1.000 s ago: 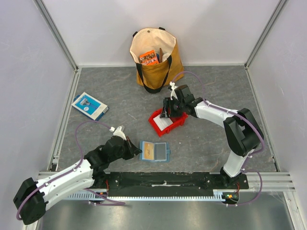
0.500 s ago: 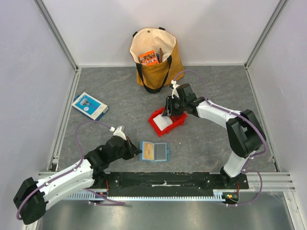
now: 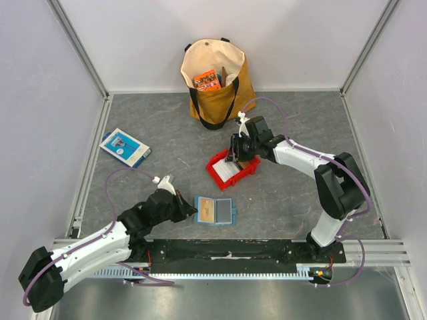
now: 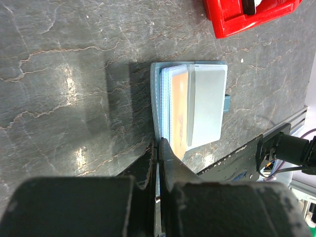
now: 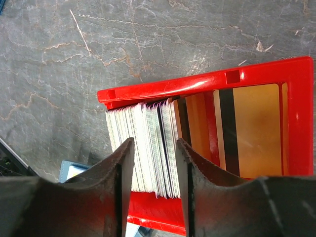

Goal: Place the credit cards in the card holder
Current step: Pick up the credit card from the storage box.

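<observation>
**Right pincer (image 5: 154, 143) down in the red bin (image 5: 197, 81), card holder (image 4: 154, 98) open on the table (image 3: 167, 133)**

So the credit cards (image 5: 143, 123) stand on edge as a stack in the bin, with a tan one lying flat next to them. The right pincer's fingers sit either side of a chunk of that stack, and I honestly can't tell if they're pinching it. The teal holder lies near the left arm with a tan card and a grey card on its open faces. The left pincer (image 4: 159, 143) is closed tight, tips right at the holder's edge
</observation>
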